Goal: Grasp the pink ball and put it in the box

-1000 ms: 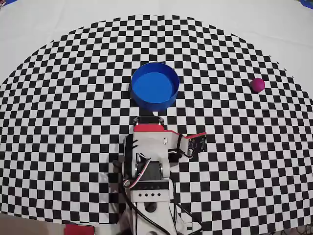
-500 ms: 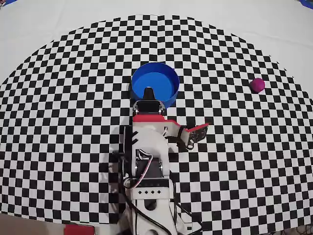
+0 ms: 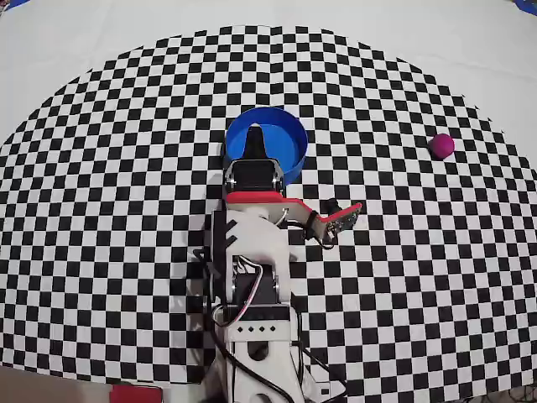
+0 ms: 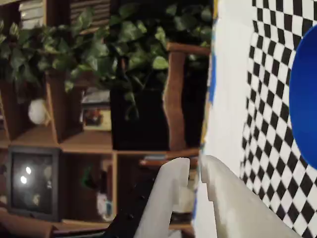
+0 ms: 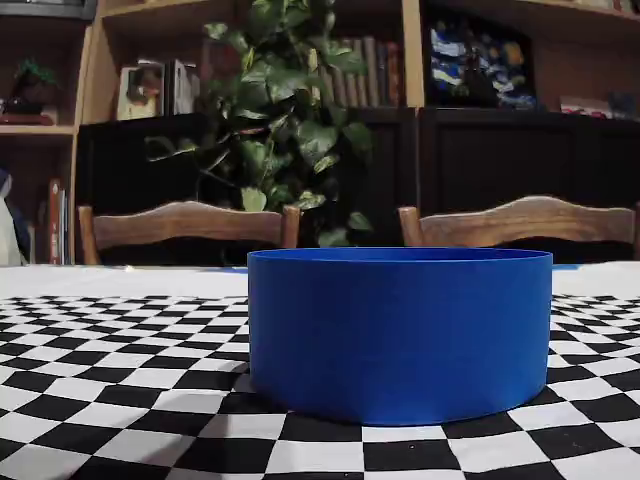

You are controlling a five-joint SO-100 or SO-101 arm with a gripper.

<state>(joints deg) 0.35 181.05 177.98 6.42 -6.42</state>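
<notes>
A black-and-white checkered cloth (image 3: pixel 101 210), cut as a wide arc, was spread over a white table (image 3: pixel 84 34) in the overhead view. In the fixed view, a bookshelf (image 5: pixel 150 60), a leafy plant (image 5: pixel 290 120) and two wooden chair backs (image 5: pixel 185 222) were seen behind the table.

In the overhead view, the white arm (image 3: pixel 252 277) was seen rising from the bottom centre of the frame, with its red-edged wrist just below the box (image 3: pixel 289 151). The round blue box was placed slightly left of centre in the upper half, and its lower left part was overlapped by the dark gripper (image 3: pixel 254 143). In the wrist view, the gripper's pale fingers (image 4: pixel 171 198) were seen nearly together at the bottom centre, with only a narrow gap between them and nothing held. The pink ball (image 3: pixel 441 145) was seen at the right of the overhead frame, on the cloth near its curved edge, well apart from both box and gripper.
</notes>
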